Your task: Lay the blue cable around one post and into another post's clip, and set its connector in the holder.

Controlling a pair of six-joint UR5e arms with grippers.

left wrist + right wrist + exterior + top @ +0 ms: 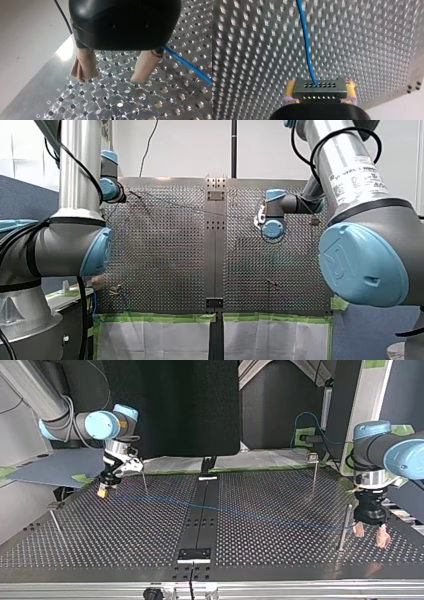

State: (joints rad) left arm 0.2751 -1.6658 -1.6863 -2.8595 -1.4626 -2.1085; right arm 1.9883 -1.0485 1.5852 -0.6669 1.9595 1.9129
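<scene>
Over our counter (280, 510) the blue cable (235, 510) stretches between both arms. It looks light and limp, so we judge it best gripped near its rigid end. Our left gripper (111, 78) spreads its fingers wide, empty, beside the cable. Our right gripper (320, 85) has its fingers clamped on the metal connector (319, 93).

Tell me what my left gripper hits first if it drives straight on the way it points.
Most likely the perforated table: the left gripper points down at it with nothing between its open fingers. The blue cable runs beside one finger, apparently just off that line.
</scene>
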